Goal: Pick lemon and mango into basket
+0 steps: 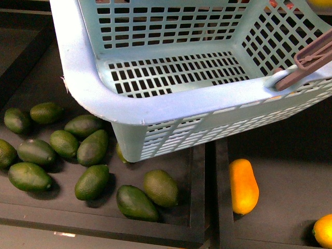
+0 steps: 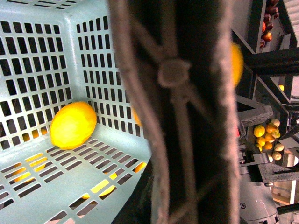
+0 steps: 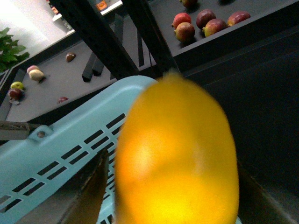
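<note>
- Green fruits (image 1: 92, 148): dark, smooth ovals lying loose in a black tray (image 1: 155, 224) below the basket's left end. They point every which way.
- Basket (image 1: 93, 88): pale blue-green plastic, rectangular, with a thick rounded rim. Its walls and floor are cut with rows of small oblong slots.
- Lemon (image 2: 73, 125): inside the basket, on the slotted floor in a corner and resting against a side wall. It is a short, smooth orange-yellow oval, its long axis tilted up toward that wall.
- Handle (image 1: 311, 59): a brownish ribbed bar pinned to the basket's right rim. In the left wrist view it fills the middle, blurred. The left hand cannot be made out there, so I cannot tell whether it is spread or closed.
- Mango (image 3: 177, 158): smooth, orange-yellow, blurred and very close, seen against the basket's rim. Its long axis runs out from the hand.
- Right hand (image 3: 177, 201): its dark fingers (image 3: 93, 191) sit on either side of the mango, pinching it.
- Long orange-yellow fruit (image 1: 244, 185): lies in the tray compartment below the basket's right end, pointing toward the basket.
- Rounder yellow fruit (image 1: 323, 231): further right, cut off by the frame.
- Red apples (image 3: 205, 21): on a dark shelf beyond the basket.
</note>
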Motion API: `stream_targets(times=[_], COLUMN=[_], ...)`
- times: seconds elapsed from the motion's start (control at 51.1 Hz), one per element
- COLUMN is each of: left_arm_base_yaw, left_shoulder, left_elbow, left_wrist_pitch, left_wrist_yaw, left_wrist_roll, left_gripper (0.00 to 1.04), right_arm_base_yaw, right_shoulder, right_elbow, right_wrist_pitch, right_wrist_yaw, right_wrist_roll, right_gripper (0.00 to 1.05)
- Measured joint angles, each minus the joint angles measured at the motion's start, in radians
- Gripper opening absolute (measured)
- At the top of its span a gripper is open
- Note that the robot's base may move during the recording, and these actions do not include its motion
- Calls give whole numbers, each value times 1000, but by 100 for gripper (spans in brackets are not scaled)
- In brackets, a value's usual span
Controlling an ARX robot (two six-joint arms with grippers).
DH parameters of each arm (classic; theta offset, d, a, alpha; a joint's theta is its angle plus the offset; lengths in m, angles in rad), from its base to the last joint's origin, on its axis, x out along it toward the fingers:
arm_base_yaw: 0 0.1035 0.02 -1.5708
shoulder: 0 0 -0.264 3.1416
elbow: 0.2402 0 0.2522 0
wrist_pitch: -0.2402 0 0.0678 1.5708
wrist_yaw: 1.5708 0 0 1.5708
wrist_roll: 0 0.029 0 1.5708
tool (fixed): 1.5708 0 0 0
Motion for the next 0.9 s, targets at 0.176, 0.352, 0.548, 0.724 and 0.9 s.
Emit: stream_targets(times=[0.176, 0.352, 0.548, 0.724, 0.9], left_arm_base_yaw=[0, 0, 2, 1, -1], left_shoulder=[0, 0, 0, 0, 0], left_elbow=[0, 0, 0, 0, 0], left_wrist_pitch=[-1, -1, -1, -1, -1], left_wrist_yaw=[-3, -5, -7, 5, 11], left_wrist_roll=[-5, -5, -4, -3, 0], left_gripper=[5, 5, 5, 5, 5], right_arm_base_yaw=[2, -23, -84, -101, -117], right_shoulder=[-19, -104, -191, -288, -375], right_elbow=[-17, -69, -222, -427, -556], right_wrist_pitch=[-18, -79, 188, 393, 425], right_wrist_yaw=[18, 80, -47, -100, -113], right_wrist_roll=[3, -44, -243, -441, -474], right_gripper=[96, 96, 81, 53, 26])
